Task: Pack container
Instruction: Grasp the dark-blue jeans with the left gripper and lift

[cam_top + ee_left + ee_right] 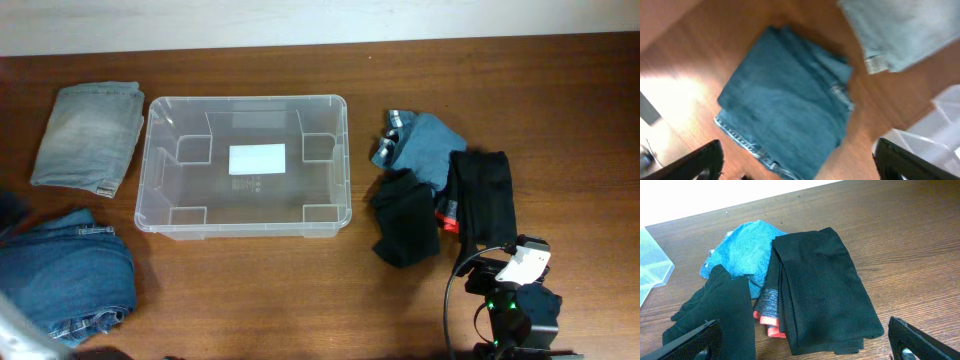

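The clear rectangular container (342, 160) stands empty in the middle of the table, with a white label on its base. Its corner shows in the left wrist view (940, 135) and in the right wrist view (652, 255). My left gripper (800, 170) is open and empty over folded dark blue jeans (785, 105), which lie at the left front (65, 275). My right gripper (805, 352) is open and empty just in front of a folded black garment (820, 285). That garment lies right of the container (483, 195).
Folded light denim (88, 135) lies left of the container. The right pile also holds a blue cloth (425, 145), a second black garment (405, 225) and a red-edged piece (448, 218). My right arm (515, 300) is at the front right edge.
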Action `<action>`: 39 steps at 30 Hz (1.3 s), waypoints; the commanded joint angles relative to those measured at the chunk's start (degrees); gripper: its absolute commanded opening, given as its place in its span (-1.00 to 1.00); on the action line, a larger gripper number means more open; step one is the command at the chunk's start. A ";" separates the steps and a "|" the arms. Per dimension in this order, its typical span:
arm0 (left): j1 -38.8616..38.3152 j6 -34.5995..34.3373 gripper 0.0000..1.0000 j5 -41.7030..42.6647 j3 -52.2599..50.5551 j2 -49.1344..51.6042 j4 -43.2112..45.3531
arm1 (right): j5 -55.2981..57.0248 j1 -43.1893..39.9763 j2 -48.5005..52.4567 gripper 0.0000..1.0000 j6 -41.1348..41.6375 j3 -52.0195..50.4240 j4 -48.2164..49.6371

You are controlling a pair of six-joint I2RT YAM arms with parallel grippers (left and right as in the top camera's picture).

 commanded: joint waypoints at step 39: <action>28.26 32.92 0.99 31.71 -1.11 38.16 10.49 | -0.28 -0.37 -0.48 0.97 0.50 -0.37 -0.09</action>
